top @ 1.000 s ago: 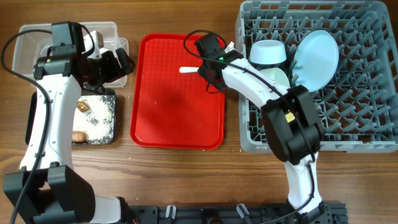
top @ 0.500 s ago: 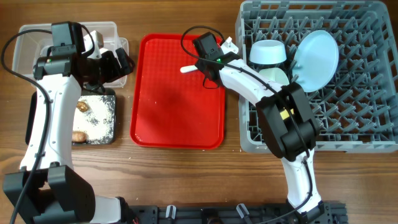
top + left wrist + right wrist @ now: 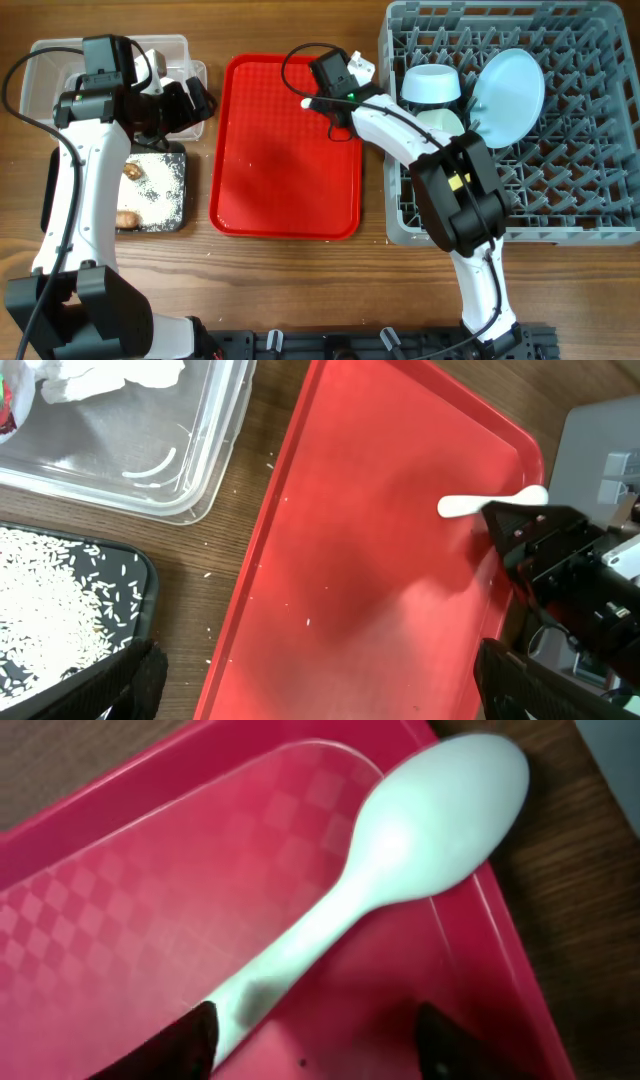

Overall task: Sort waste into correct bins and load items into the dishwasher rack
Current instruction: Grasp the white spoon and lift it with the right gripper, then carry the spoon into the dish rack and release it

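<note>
Left hand (image 3: pixel 190 100) parked over clear plastic rectangular tub (image 3: pixel 45 65), upper left; grip open. Right hand (image 3: pixel 318 103) opening around white plastic spoon (image 3: pixel 400 880), at red serving tray's (image 3: pixel 285 190) upper-right corner, presumably bound for large grey dishwasher rack (image 3: pixel 560 190).

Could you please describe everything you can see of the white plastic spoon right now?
The white plastic spoon is a smooth, matte, one-piece utensil with an oval bowl and a tapering handle. The right gripper is opening around its handle end. The spoon lies over the red serving tray's far right corner, its bowl reaching past the rim.
</note>
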`<action>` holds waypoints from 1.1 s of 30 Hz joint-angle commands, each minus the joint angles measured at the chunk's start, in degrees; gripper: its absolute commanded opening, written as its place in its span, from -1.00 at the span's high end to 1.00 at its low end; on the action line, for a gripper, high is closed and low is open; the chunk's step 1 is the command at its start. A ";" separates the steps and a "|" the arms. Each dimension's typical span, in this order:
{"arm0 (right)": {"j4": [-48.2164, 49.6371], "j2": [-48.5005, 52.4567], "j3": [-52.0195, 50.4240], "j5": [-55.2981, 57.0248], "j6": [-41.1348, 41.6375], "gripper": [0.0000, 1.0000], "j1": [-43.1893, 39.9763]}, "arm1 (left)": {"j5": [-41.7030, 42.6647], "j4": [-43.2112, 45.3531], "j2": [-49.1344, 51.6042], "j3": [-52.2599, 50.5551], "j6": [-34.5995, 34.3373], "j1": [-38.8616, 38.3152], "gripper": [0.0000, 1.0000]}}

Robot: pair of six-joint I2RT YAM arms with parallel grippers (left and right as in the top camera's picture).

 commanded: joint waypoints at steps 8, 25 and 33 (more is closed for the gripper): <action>5.77 0.15 -0.07 5.42 6.78 -0.47 -2.67 | -0.13 0.13 -0.96 1.11 0.33 0.24 -1.00; 13.09 8.24 -0.13 4.31 9.70 0.34 -2.45 | -0.13 0.11 -0.96 1.11 0.33 0.24 -1.00; 12.90 8.24 -0.15 3.56 8.17 0.76 -2.45 | -0.13 0.13 -0.96 1.11 0.33 0.24 -1.00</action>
